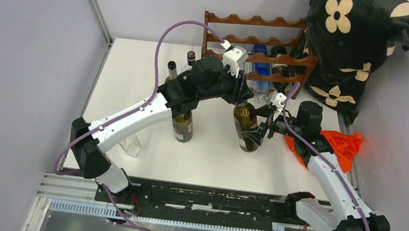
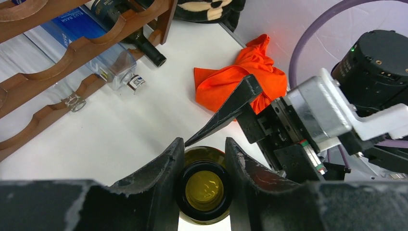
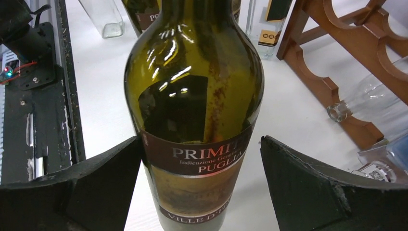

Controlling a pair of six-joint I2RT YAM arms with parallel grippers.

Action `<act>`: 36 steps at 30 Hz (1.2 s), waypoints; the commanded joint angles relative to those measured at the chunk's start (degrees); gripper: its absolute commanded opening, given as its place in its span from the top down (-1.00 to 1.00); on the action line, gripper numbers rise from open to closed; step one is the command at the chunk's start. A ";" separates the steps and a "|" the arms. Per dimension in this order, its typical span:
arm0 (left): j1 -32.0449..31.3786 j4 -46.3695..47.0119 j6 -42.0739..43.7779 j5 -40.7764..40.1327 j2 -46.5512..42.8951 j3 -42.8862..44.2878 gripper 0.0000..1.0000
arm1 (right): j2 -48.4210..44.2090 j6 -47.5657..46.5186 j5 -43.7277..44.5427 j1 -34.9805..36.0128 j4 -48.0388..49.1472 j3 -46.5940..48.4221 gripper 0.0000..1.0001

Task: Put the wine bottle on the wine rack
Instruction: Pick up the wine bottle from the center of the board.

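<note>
An olive-green wine bottle (image 1: 246,125) with a brown label is held tilted over the white table, in front of the wine rack (image 1: 257,43). My left gripper (image 1: 243,96) comes in nearly level from the left and is shut on the bottle's neck; the left wrist view shows the open mouth of the wine bottle (image 2: 204,190) pinched between its fingers (image 2: 159,168). My right gripper (image 3: 202,168) is open and straddles the labelled body of the wine bottle (image 3: 192,96). Its left finger (image 3: 110,168) lies against the glass, and the right one stands apart. The reddish-brown wine rack (image 3: 337,62) is just behind.
Clear glass bottles (image 1: 259,75) and a dark one lie in the rack's lower tiers. More dark bottles (image 1: 182,126) stand under and behind the left arm, and a clear bottle (image 1: 132,142) lies near its base. An orange cloth (image 1: 345,146) and a black floral blanket (image 1: 356,40) lie right.
</note>
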 commanded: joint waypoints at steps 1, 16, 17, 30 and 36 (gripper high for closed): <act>-0.73 9.17 -4.28 0.12 -0.08 2.66 0.96 | 0.35 7.34 2.56 0.51 7.89 -0.92 -0.96; -1.31 10.44 -5.45 0.88 0.94 3.46 0.96 | 2.01 14.17 2.56 2.24 17.79 -6.30 -0.92; -1.31 10.60 -5.52 0.92 1.00 3.49 0.96 | 2.11 13.89 2.69 2.44 17.88 -6.47 -0.91; -1.18 10.42 -5.36 0.61 -0.38 3.44 0.24 | 1.51 7.44 1.15 2.81 15.26 -4.80 1.00; -0.66 9.38 -4.88 -0.01 -5.15 0.39 -0.57 | -0.14 2.20 -2.69 2.67 11.16 -3.40 1.00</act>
